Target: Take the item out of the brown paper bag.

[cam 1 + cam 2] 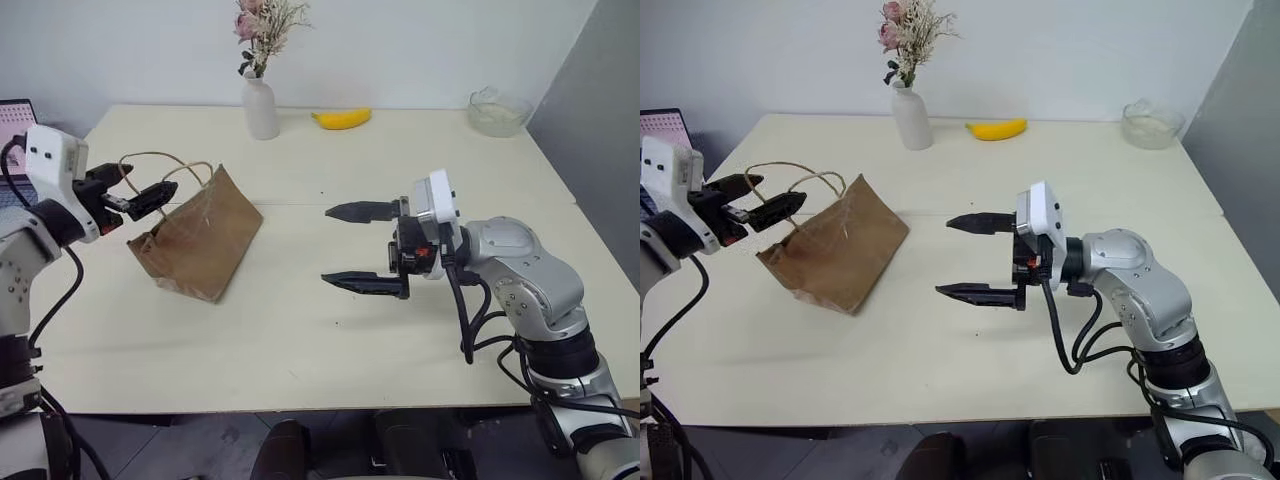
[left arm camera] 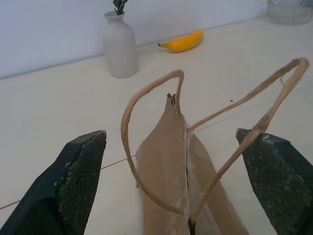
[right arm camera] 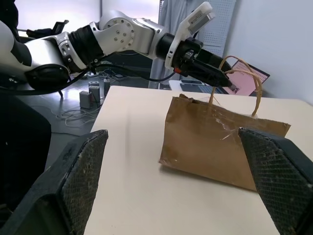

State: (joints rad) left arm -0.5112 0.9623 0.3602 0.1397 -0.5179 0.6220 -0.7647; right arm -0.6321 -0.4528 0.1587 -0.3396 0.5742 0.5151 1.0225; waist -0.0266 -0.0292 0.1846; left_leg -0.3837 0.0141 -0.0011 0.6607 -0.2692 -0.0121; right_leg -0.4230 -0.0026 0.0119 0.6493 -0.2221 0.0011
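Brown paper bag (image 1: 198, 238) stands at frame left on the counter (image 1: 330, 330). Left claw (image 1: 140, 193), released, straddles its handles (image 1: 160, 160). Right claw (image 1: 357, 246), released, at centre.

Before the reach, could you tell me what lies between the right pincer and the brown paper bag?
Only bare tabletop separates the open right pincer from the creased brown paper bag, seen from the head camera.

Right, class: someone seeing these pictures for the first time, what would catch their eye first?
Most likely the brown paper bag leaning on the table's left part, its cord handles up between the open left gripper's fingers. Next the right gripper, open wide and aimed at the bag from mid-table. At the far edge stand a white vase and a banana.
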